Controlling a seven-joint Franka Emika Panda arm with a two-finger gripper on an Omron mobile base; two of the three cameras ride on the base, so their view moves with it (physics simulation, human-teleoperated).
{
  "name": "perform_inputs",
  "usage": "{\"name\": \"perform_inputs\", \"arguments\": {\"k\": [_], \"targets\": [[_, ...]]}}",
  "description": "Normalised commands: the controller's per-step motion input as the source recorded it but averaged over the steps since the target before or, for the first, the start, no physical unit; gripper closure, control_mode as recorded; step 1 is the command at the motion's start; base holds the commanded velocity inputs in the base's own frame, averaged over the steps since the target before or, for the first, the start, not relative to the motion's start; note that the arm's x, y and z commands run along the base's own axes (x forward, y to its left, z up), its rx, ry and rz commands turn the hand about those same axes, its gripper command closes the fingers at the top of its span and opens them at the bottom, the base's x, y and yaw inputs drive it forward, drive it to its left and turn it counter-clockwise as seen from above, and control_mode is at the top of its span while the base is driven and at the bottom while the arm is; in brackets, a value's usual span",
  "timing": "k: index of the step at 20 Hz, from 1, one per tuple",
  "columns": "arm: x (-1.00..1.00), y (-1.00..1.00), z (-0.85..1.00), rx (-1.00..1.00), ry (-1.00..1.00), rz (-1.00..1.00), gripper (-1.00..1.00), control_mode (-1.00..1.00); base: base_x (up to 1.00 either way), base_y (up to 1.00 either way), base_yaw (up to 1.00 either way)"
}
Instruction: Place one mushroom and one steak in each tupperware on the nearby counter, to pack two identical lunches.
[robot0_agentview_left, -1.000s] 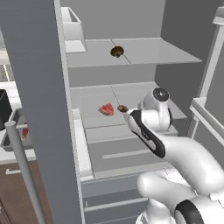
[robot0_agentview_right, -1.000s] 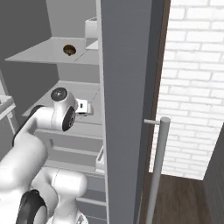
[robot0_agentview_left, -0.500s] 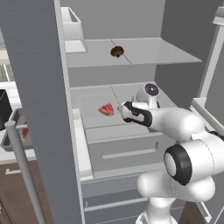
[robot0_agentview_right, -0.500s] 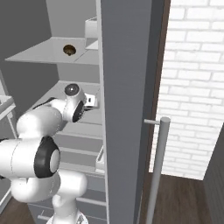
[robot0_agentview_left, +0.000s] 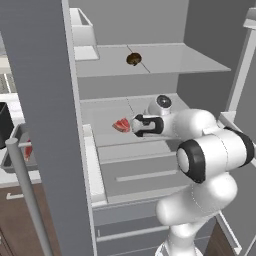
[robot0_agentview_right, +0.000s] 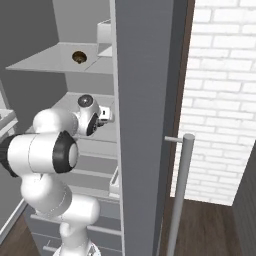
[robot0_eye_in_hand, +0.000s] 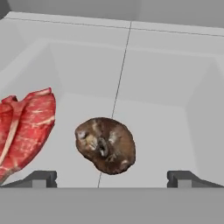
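Door handle: grey bar at far left of left base view, on open fridge door.
Steak: left in hand view, flat on middle shelf of open fridge; red slab also seen in left base view, just left of the hand.
Mushroom: centre of hand view, on same shelf floor, just right of steak, apart from it; sits between and ahead of the fingertips.
Fingers: spread fully wide, holding nothing; tips low at both sides of hand view, not touching mushroom.
Second mushroom: on upper shelf, above the arm.
Brick wall: right of fridge in right base view.
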Motion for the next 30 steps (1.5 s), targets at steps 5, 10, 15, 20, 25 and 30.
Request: {"name": "perform_inputs", "arguments": {"k": [5,10,15,20,25,30], "targets": [[0.31,0.11,-0.23,0.0,0.03,-0.01,-1.0,-1.0,0.0,0.0,0.0],[0.31,0.02,-0.14,0.0,0.01,-0.03,-1.0,-1.0,0.0,0.0,0.0],[0.1,0.0,-0.3,0.0,0.08,-0.08,-1.0,-1.0,0.0,0.0,0.0],[0.24,0.0,-0.35,0.0,0.03,-0.07,-1.0,-1.0,0.0,0.0,0.0],[0.1,0.0,-0.45,0.0,0.06,-0.05,-1.0,-1.0,0.0,0.0,0.0],[0.0,0.0,-0.54,0.0,0.1,-0.01,1.0,-1.0,0.0,0.0,0.0]]}}
